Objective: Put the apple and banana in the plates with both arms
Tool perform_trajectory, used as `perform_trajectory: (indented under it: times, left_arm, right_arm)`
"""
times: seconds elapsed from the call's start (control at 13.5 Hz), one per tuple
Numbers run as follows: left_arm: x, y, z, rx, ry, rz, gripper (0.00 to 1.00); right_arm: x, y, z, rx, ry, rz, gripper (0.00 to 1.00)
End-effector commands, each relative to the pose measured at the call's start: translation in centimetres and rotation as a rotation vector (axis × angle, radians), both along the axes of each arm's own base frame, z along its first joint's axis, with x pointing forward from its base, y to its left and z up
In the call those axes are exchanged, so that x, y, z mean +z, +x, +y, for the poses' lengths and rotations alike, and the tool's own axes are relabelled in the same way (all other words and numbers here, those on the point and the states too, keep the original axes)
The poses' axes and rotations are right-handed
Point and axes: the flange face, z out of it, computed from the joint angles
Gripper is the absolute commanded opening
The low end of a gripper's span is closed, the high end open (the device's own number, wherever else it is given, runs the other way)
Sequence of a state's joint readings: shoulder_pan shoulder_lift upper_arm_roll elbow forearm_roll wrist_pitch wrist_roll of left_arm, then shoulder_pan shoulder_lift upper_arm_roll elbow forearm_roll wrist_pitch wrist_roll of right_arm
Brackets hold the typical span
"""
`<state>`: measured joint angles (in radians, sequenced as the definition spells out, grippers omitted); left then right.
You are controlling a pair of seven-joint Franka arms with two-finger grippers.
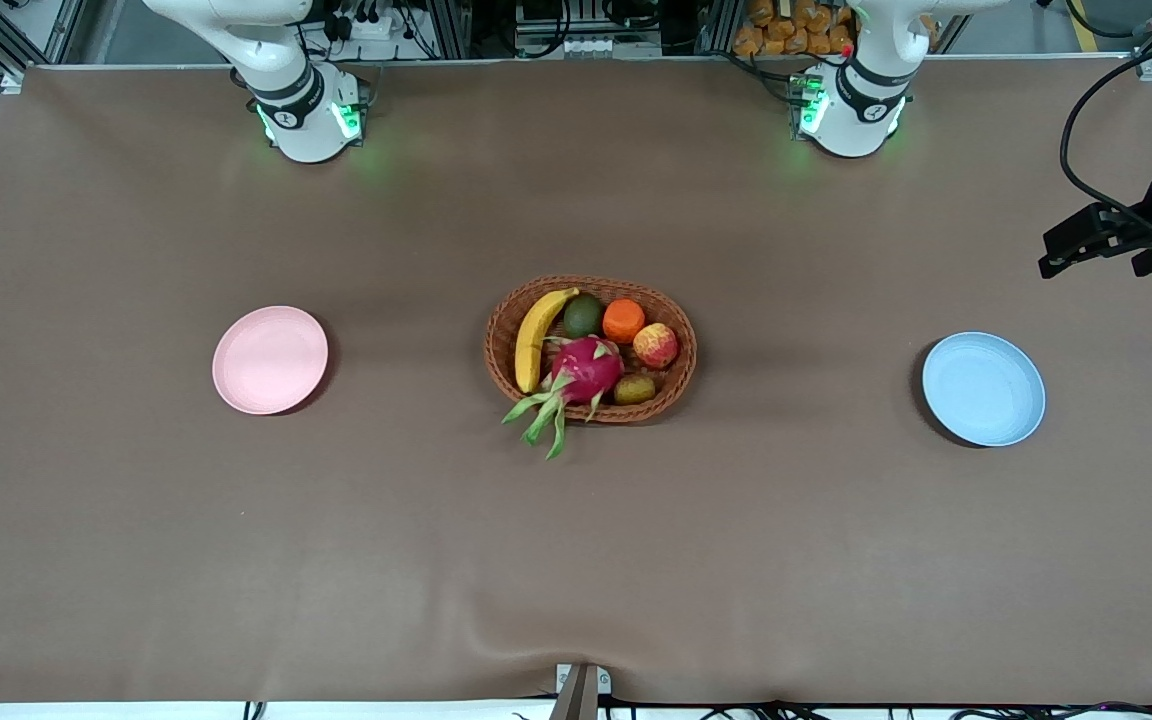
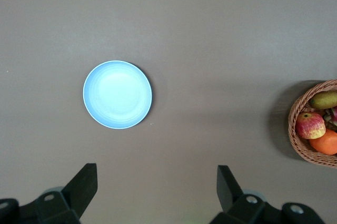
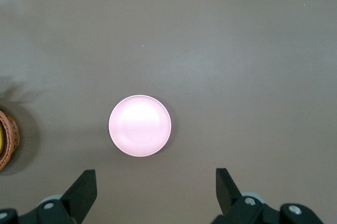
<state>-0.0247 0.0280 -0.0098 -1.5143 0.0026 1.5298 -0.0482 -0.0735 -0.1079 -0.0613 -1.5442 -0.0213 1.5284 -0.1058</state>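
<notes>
Nothing placed yet: apple and banana in basket, plates empty, left end effector and right end effector open, high over desk.

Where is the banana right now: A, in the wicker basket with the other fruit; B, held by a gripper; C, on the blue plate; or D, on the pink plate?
A: the banana lies inside the wicker basket, both plates bare.

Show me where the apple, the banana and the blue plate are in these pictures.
apple [image 1: 656, 346]: front view, middle of its red and yellow skin, in the basket.
banana [image 1: 533, 340]: front view, mid-length of its yellow body, in the basket.
blue plate [image 2: 117, 94]: left wrist view, bare centre of the plate.
</notes>
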Motion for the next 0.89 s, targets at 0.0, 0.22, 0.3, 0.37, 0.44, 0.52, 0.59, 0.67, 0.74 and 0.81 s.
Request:
perform_trajectory:
  times: [0.0, 0.22, 0.3, 0.37, 0.44, 0.52, 0.59, 0.67, 0.74, 0.81]
  left_arm:
    - [0.5, 0.0, -0.3, -0.009, -0.014, -0.011, 1.00]
    - [0.6, 0.0, -0.4, -0.011, -0.014, -0.012, 1.00]
    - [0.5, 0.0, -0.4, -0.011, -0.015, -0.011, 1.00]
    - [0.5, 0.0, -0.4, -0.013, -0.015, -0.009, 1.00]
    - [0.4, 0.1, -0.6, -0.016, -0.017, -0.007, 1.00]
    - [-0.2, 0.4, -0.7, -0.019, -0.017, 0.003, 1.00]
    - [-0.8, 0.6, -0.9, -0.025, -0.018, 0.014, 1.00]
    - [-1.3, 0.8, -1.7, -0.038, -0.018, 0.023, 1.00]
    - [-2.1, 1.1, -2.5, -0.051, -0.017, 0.037, 1.00]
    - [-3.1, 1.5, -3.4, -0.061, -0.016, 0.056, 1.00]
  right_arm:
    - [0.5, 0.0, -0.2, 0.008, 0.011, 0.002, 1.00]
    - [0.5, 0.0, -0.2, 0.007, 0.011, 0.006, 1.00]
    - [0.5, 0.0, -0.4, 0.004, 0.011, 0.006, 1.00]
    - [0.5, -0.1, -0.5, 0.003, 0.012, 0.006, 1.00]
    - [0.5, -0.1, -0.6, 0.000, 0.012, 0.006, 1.00]
    - [0.5, -0.1, -0.6, 0.000, 0.011, 0.005, 1.00]
    - [0.5, -0.1, -0.6, 0.000, 0.011, 0.005, 1.00]
    - [0.4, 0.0, -0.5, 0.001, 0.012, 0.008, 1.00]
    - [0.4, 0.0, -0.5, 0.000, 0.012, 0.008, 1.00]
    - [0.5, -0.1, -0.6, 0.000, 0.012, 0.006, 1.00]
